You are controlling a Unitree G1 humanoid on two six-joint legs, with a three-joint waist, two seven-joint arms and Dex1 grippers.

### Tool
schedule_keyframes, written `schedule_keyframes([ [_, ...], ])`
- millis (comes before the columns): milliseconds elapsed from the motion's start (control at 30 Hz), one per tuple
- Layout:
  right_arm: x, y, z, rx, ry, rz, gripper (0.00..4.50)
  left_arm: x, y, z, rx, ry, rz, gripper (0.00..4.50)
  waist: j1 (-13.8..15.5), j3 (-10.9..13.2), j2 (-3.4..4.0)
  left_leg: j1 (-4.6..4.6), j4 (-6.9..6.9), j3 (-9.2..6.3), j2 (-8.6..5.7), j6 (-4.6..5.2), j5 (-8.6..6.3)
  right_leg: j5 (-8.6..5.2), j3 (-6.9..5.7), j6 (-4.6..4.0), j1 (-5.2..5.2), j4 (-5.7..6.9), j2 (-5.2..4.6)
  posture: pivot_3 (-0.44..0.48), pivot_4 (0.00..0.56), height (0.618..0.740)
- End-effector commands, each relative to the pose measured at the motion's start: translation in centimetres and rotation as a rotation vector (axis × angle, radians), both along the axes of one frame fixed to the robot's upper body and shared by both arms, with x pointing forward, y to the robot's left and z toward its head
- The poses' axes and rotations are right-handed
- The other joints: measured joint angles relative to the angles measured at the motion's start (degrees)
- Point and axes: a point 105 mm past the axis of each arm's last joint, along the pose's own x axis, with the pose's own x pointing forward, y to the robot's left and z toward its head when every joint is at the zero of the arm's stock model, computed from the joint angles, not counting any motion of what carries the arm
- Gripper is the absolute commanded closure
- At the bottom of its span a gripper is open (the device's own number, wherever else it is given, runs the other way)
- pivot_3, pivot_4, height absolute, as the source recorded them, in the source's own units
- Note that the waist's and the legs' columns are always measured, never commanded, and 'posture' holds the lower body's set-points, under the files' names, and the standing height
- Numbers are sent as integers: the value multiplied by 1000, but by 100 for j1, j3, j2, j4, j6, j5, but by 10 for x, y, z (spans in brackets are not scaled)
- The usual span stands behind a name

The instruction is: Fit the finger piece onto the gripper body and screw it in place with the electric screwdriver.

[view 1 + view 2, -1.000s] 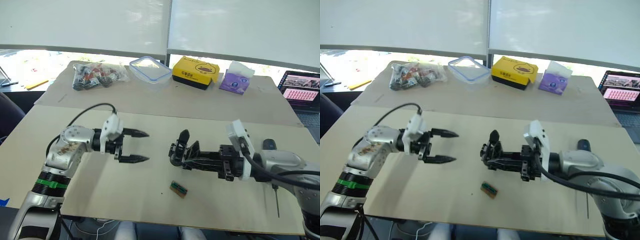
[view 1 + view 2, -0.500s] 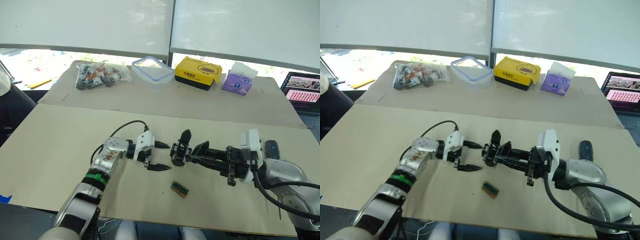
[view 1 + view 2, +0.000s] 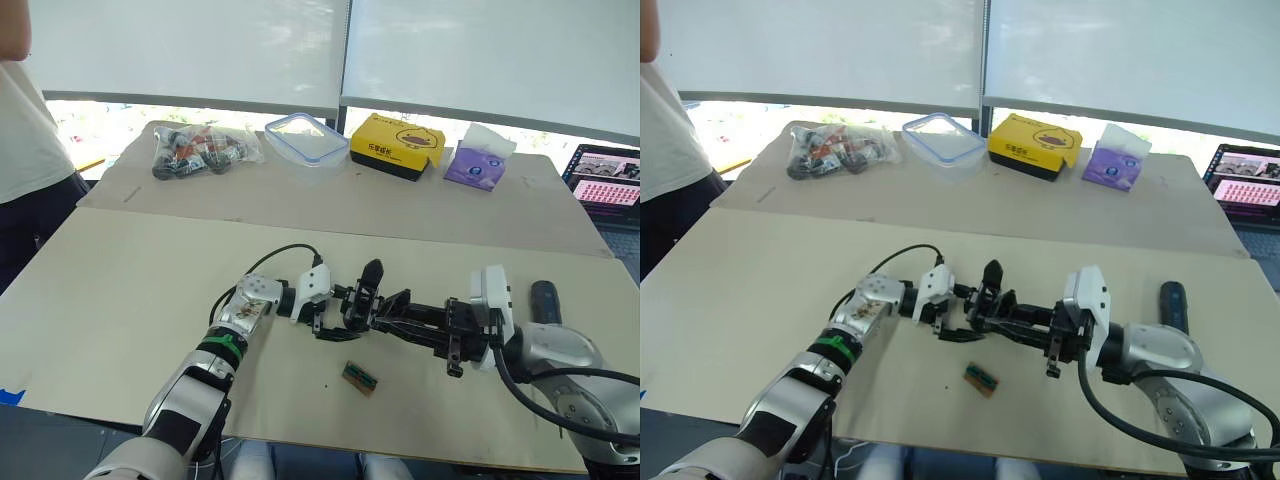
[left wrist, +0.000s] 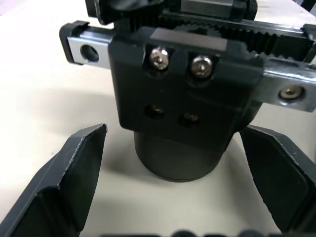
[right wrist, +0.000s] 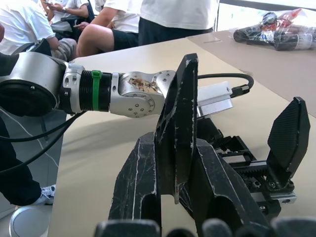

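Mid-surface, the chunky black gripper body has the flat black finger piece pinched in the right pincer against it, the wide-open left pincer straddling its round base empty; screwing seemingly remains.

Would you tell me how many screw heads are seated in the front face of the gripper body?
4. Two sit side by side in the upper row of the gripper body: one screw head and another. The two holes beneath them hold deeper-set screw heads; other faces are hidden.
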Motion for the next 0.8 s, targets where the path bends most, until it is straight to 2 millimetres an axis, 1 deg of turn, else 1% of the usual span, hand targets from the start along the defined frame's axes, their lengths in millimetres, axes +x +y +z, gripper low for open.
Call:
schedule_keyframes([
  [33, -2, 4, 6, 14, -53, 15, 4117, -1, -4, 4, -4, -19, -29, 787, 1, 0, 1, 0, 0, 0, 0, 0, 0, 0, 0, 0, 1, 0, 0, 0, 150, 740],
  [133, 1, 8, 4, 10, -54, 28, 4117, -1, -5, 3, -2, -21, -28, 2196, 0, -1, 1, 0, 1, 0, 0, 0, 0, 2, 0, -1, 2, 0, 0, 0, 150, 740],
  [233, 8, 12, 4, 0, -67, 32, 4117, -2, -6, 2, 2, -25, -27, 2231, -1, -1, 2, 1, 11, 0, 0, 0, 0, 3, 0, 1, 3, 5, 0, 0, 150, 740],
  [333, 19, 17, 3, -21, -90, 24, 4117, -3, -7, 1, 5, -33, -18, 2231, 1, -2, 3, 1, 15, -1, 0, 0, 0, 4, 0, 3, 4, 7, 1, 0, 150, 740],
  [500, 34, 23, -3, -70, -103, 12, 4117, -6, -8, -2, 17, -34, -22, 2231, 2, -2, 4, 1, 18, -1, 0, 0, 0, 5, 0, 2, 4, 12, 1, 0, 150, 740],
  [700, 44, 24, -13, -134, -107, -3, 4117, -7, -6, -3, 30, -39, -13, 2231, 11, -2, 4, 2, 19, -1, 0, -1, 0, 4, 0, 3, 0, 28, 2, 0, 150, 740],
  [800, 46, 23, -17, -151, -95, -9, 4117, -6, -5, -4, 32, -37, -8, 2231, 10, -2, 4, 2, 25, -1, 0, 0, 0, 2, 0, 2, -4, 42, 3, 0, 150, 740],
])
